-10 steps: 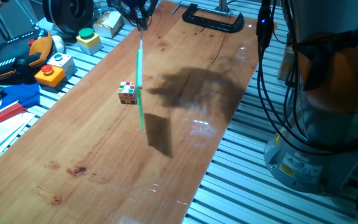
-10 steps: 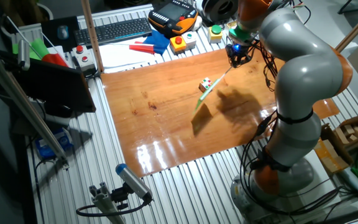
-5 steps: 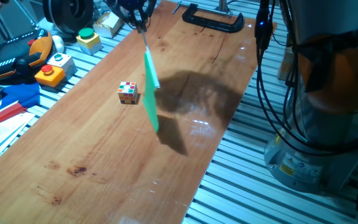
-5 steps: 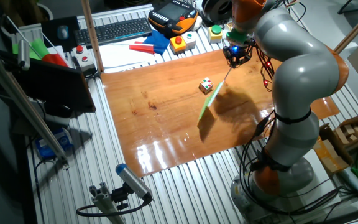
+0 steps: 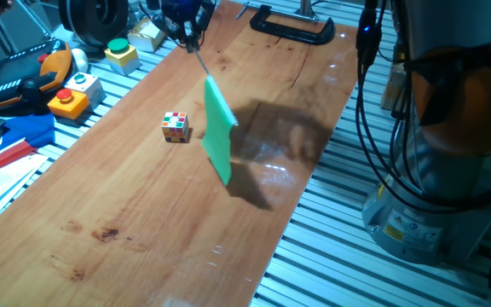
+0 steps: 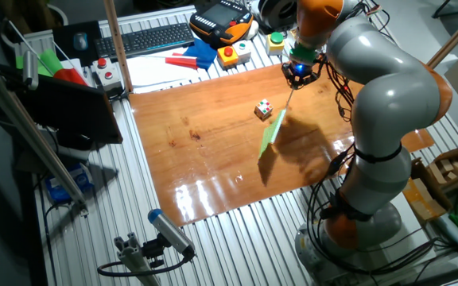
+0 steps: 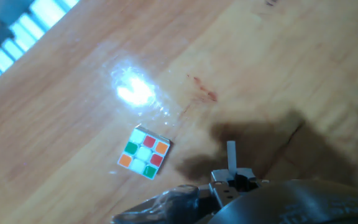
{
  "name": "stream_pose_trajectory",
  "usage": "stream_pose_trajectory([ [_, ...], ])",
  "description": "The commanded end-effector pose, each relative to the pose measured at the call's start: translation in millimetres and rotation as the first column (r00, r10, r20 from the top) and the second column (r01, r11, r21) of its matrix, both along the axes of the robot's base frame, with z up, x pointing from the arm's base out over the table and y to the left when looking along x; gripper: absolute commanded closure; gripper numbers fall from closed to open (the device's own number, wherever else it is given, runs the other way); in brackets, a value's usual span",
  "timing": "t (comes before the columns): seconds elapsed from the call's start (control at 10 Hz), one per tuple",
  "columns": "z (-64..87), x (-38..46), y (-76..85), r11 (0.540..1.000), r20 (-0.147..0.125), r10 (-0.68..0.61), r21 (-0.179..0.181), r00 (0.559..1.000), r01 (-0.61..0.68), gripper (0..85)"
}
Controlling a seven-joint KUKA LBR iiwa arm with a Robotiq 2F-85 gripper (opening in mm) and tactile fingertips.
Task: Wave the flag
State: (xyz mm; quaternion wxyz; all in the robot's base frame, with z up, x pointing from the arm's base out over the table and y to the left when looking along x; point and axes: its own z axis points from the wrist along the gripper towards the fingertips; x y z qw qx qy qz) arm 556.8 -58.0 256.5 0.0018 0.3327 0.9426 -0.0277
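Swinging away from the puzzle cube (image 5: 175,126), the flag (image 5: 218,130) now hangs clear of it on the side toward the robot's base, and its green sheet shows broad in one fixed view where a second ago it was a thin edge-on strip right beside the cube; its shadow on the wooden table (image 5: 126,205) has slid the same way. The gripper (image 5: 187,19) has sunk a little and is clamped on the top of the thin stick, so the sheet dangles in the air above the board, touching nothing. In the other fixed view the flag (image 6: 271,133) reads as a narrow green sliver below the gripper (image 6: 297,71). The hand view shows only the cube (image 7: 144,152) and a short pale stub. To wave well, I would judge the grip should stay firm while the wrist reverses smoothly, keeping the sheet's lower edge above the cube and the board.
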Motion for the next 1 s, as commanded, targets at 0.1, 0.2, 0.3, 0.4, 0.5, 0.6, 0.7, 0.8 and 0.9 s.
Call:
stream_pose_trajectory([
  [0.1, -2.6, 2.6, 1.1, 0.997, 0.037, 0.071, 0.003, 0.997, -0.072, 84.3],
  [0.2, -3.6, 3.7, 1.4, 0.997, 0.05, -0.083, 0.006, 0.995, 0.083, 84.3],
  [0.3, -3.4, 4.0, 1.2, 0.983, 0.052, -0.184, -0.008, 0.982, 0.185, 84.3],
  [0.4, -3.4, 3.9, 1.2, 0.958, 0.055, -0.285, 0.003, 0.957, 0.286, 84.3],
  [0.5, -4.4, 4.3, 1.5, 0.932, 0.049, -0.363, 0.014, 0.93, 0.363, 84.3],
  [0.6, -5.6, 5.1, 1.6, 0.898, 0.043, -0.439, 0.023, 0.897, 0.439, 84.3],
  [0.7, -5.8, 5.2, 1.4, 0.867, 0.041, -0.498, 0.026, 0.866, 0.497, 84.3],
  [0.8, -5.5, 4.9, 1.5, 0.838, 0.042, -0.546, 0.027, 0.837, 0.545, 84.3],
  [0.9, -5.6, 4.9, 1.5, 0.805, 0.045, -0.594, 0.03, 0.803, 0.593, 84.3],
])
